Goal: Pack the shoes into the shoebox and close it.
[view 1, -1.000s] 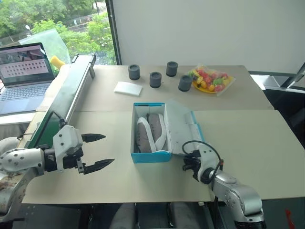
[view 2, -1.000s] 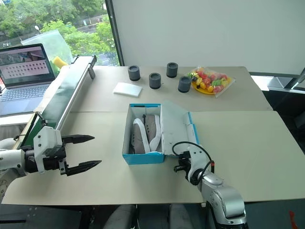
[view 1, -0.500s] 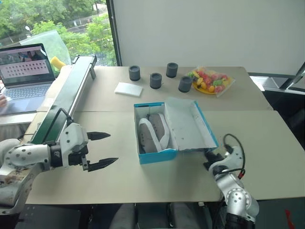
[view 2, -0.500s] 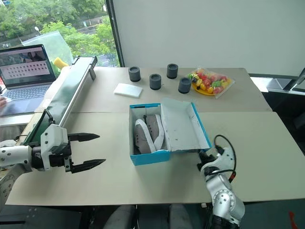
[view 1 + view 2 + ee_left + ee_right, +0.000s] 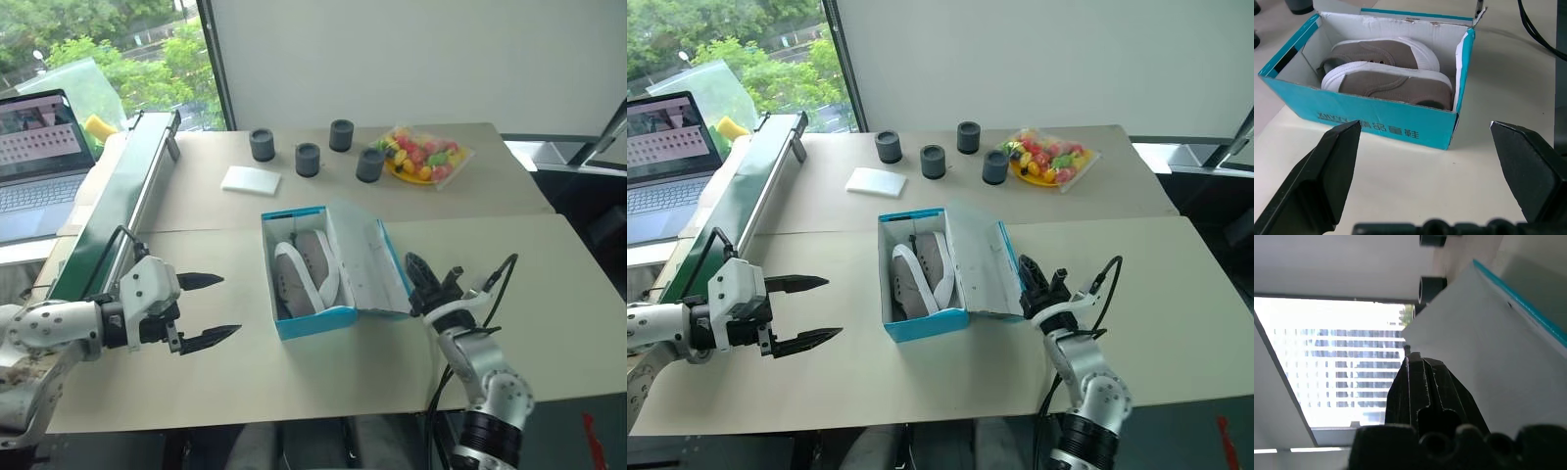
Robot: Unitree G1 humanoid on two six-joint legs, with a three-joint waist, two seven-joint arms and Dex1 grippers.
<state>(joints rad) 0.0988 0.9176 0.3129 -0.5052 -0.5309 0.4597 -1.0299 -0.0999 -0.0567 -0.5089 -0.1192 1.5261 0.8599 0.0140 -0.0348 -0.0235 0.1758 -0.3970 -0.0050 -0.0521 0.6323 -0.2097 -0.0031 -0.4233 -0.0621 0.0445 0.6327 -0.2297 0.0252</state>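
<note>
The blue shoebox (image 5: 303, 322) sits mid-table with both grey shoes (image 5: 305, 273) lying side by side inside it, pale soles showing. Its hinged lid (image 5: 364, 258) hangs open, sloping down along the box's right side. My right gripper (image 5: 418, 268) is shut, its fingertips by the lid's free edge; in the right wrist view the shut fingers (image 5: 1421, 382) lie along the lid (image 5: 1488, 352). My left gripper (image 5: 212, 309) hangs open to the left of the box, apart from it. The left wrist view looks between its fingers (image 5: 1320, 176) at the box (image 5: 1376, 125) and shoes (image 5: 1386, 68).
Several dark grey cylinders (image 5: 308, 158) and a flat white pad (image 5: 250, 179) lie behind the box. A plate of colourful fruit (image 5: 423, 157) is at the back right. A green conveyor (image 5: 118, 215) and a laptop (image 5: 37, 162) stand on the left.
My right gripper has risen and rolled beside the box. The lid still hangs open. The camera shifted a little; the left gripper kept still.
</note>
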